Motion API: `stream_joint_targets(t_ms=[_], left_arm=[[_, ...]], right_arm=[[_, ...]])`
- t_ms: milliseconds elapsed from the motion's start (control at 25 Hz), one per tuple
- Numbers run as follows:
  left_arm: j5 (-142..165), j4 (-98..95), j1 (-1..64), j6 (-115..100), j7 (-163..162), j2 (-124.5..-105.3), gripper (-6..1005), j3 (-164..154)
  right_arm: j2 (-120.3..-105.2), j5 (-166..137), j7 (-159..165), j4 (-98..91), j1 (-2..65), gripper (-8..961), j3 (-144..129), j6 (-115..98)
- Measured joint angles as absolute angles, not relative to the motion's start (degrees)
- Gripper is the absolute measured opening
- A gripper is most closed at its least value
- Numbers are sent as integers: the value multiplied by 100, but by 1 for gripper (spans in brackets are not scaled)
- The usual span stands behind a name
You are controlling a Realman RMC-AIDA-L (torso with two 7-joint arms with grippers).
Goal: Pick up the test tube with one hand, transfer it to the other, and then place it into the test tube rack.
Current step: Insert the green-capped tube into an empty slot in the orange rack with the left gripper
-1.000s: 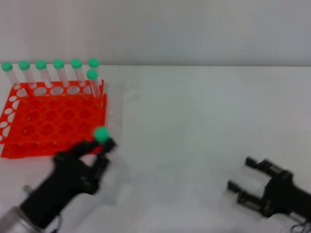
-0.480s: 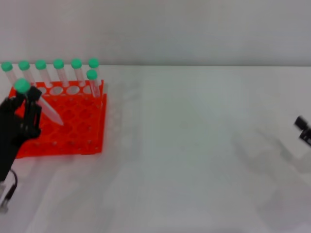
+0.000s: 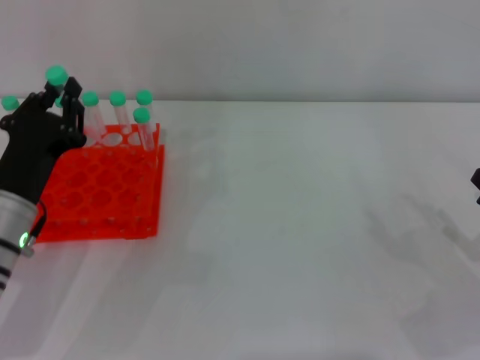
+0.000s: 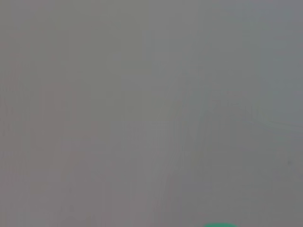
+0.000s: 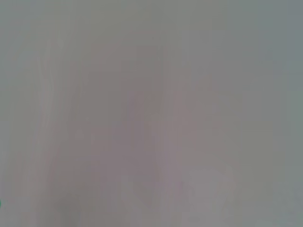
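Note:
In the head view my left hand (image 3: 61, 91), black on a white arm, is shut on the test tube (image 3: 55, 75). Only the tube's green cap shows above the fingers; its body is hidden behind them. The hand is over the back left corner of the orange-red test tube rack (image 3: 105, 191). Several other green-capped tubes (image 3: 118, 100) stand upright in the rack's back row. A green sliver, probably a cap (image 4: 220, 225), shows at the edge of the left wrist view. My right hand (image 3: 475, 180) is only a black tip at the far right edge.
The rack stands at the far left of a white table (image 3: 300, 225), against a pale back wall. One tube (image 3: 142, 116) stands in the second row at the rack's right side. The right wrist view shows only plain grey.
My left hand has carried the tube from the rack's front right to its back left corner, higher up. The right hand has drawn back almost out of view at the right edge.

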State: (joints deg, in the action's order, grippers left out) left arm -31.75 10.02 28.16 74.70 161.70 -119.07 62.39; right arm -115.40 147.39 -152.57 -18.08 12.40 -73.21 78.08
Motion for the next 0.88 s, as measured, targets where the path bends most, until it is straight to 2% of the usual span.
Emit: stream_joint_targets(t_ms=[360, 880], left_arm=[[-3217, 726, 3269, 6828, 16176, -11882, 212, 6595], [-3181, 706, 3411, 6333, 16181, -11883, 211, 6571]], right_arm=[[-11540, 14863, -15339, -1776, 1241, 770, -7290, 7814], [-11548, 14976, -15363, -1721, 1237, 770, -7220, 8215]])
